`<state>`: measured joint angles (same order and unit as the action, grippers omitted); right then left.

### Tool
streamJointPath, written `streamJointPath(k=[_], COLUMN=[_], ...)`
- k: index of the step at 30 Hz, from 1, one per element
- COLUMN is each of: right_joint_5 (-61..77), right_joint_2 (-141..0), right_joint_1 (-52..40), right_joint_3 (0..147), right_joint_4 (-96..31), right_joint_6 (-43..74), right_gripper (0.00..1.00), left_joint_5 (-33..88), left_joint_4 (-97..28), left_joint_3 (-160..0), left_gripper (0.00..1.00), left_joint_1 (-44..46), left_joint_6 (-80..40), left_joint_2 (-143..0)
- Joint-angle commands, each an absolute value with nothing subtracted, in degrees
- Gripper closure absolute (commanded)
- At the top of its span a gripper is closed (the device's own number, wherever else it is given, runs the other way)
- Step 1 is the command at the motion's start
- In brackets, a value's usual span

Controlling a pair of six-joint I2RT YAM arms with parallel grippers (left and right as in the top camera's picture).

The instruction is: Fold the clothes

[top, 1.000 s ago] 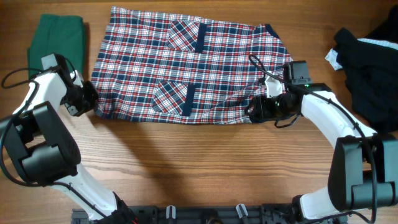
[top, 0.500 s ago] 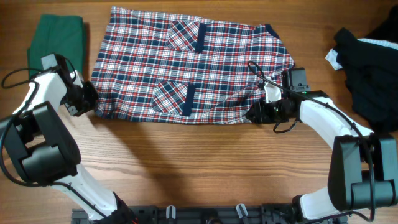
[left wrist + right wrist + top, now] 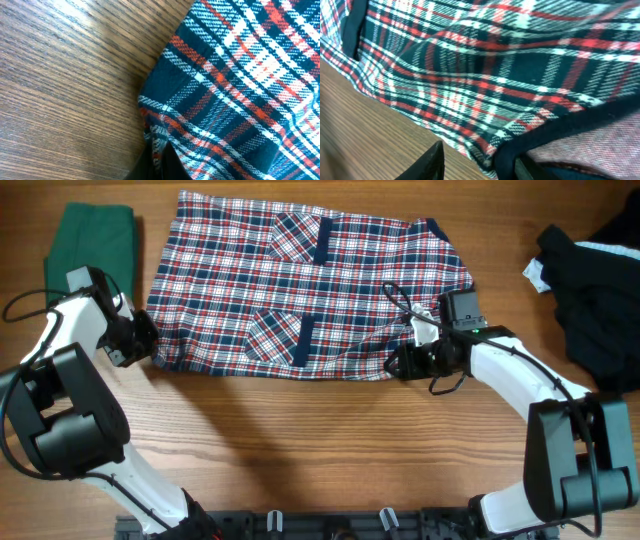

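Wood table. Plaid dress lies spread flat across the middle, two pockets facing up. Black garment is bunched at the right edge and green garment sits back left, both clear of the dress. Left gripper is clenched on the dress's lower left corner. Right gripper is at the lower right hem, fingers apart with the navy trim between them.

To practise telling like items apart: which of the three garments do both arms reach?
The plaid dress in the middle, the only patterned one; the green garment and black garment lie at the sides.
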<state>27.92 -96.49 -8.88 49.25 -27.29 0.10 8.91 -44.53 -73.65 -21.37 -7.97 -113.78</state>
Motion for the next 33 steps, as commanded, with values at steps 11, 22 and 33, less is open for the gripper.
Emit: streamJointPath(k=[11,22,33], right_joint_5=[21.8,20.9,20.6], right_joint_2=[-97.5,-90.3,-78.3], right_joint_1=[-9.6,-5.4,-0.7], right_joint_3=[45.4,48.3,48.4], right_joint_4=[-27.4,-32.1,-41.0], right_joint_6=[6.5,14.7,18.5], right_gripper=[0.95,0.96,0.95], left_joint_5=[9.6,10.9,10.6], left_joint_4=[-44.5,-47.4,-49.2], left_joint_3=[-73.1,-73.1,-73.1], left_gripper=[0.96,0.96,0.96], left_joint_1=[-21.1,-21.1,-21.1], left_joint_6=[-7.9,-8.1,-9.4], left_joint_2=[-113.2,-108.1,-94.4])
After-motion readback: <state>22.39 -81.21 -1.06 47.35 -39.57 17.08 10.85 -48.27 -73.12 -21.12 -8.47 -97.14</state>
